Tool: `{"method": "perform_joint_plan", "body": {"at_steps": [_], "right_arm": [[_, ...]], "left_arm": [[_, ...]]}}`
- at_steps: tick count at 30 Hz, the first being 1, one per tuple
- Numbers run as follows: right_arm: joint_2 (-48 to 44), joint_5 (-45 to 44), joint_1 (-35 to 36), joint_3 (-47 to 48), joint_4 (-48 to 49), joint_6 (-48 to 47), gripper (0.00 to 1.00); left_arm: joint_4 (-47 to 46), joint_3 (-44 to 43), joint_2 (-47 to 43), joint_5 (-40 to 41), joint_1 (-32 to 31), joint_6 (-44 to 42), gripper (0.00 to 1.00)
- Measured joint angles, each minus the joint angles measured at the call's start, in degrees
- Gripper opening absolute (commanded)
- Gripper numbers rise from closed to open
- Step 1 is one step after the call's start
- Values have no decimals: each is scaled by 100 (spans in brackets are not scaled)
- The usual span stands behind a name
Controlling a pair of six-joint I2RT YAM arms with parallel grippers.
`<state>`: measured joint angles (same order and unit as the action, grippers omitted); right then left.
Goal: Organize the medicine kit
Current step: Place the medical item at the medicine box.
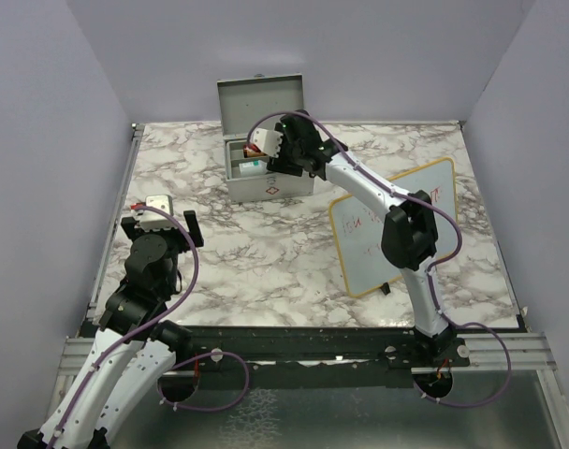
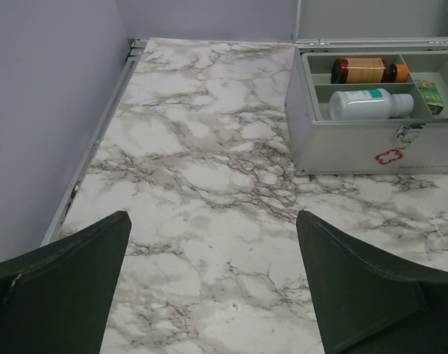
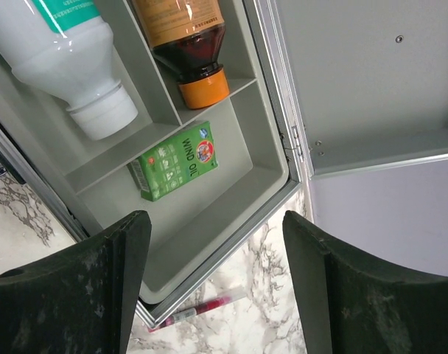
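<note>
The medicine kit (image 1: 275, 187) stands open at the back of the table, its lid (image 1: 261, 98) upright. Its divided tray (image 3: 239, 199) holds a white bottle (image 3: 69, 59), a brown bottle with an orange cap (image 3: 183, 37) and a green box (image 3: 176, 162). My right gripper (image 3: 217, 217) is open and empty and hovers over the kit's right end (image 1: 266, 154). My left gripper (image 2: 213, 215) is open and empty above bare table, left of and in front of the kit (image 2: 342, 147). The left wrist view also shows the brown bottle (image 2: 364, 70), the white bottle (image 2: 368, 105) and the green box (image 2: 430, 96).
A red and clear pen-like item (image 3: 198, 310) lies on the marble just outside the kit's end wall. A wood-framed whiteboard (image 1: 397, 224) lies on the right, under the right arm. A metal rail (image 2: 91, 147) and walls bound the table.
</note>
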<state>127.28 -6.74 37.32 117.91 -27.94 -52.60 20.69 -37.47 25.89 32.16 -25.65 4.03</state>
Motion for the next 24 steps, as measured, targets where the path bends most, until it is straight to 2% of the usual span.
{"method": "perform_joint_plan", "body": {"at_steps": [7, 13, 18, 24], "right_arm": [[-245, 129, 0, 11, -42, 417, 78], [-1250, 439, 0, -240, 85, 1478, 81], [-2736, 776, 2, -1412, 651, 2778, 83], [-4594, 1355, 2, -3338, 1403, 4074, 90]], "left_arm": [[-20, 0, 79, -26, 0, 0, 95], [-50, 0, 334, -219, 0, 90, 95], [-61, -72, 809, -481, 0, 326, 94], [-120, -754, 2020, -861, 2, 522, 90]]}}
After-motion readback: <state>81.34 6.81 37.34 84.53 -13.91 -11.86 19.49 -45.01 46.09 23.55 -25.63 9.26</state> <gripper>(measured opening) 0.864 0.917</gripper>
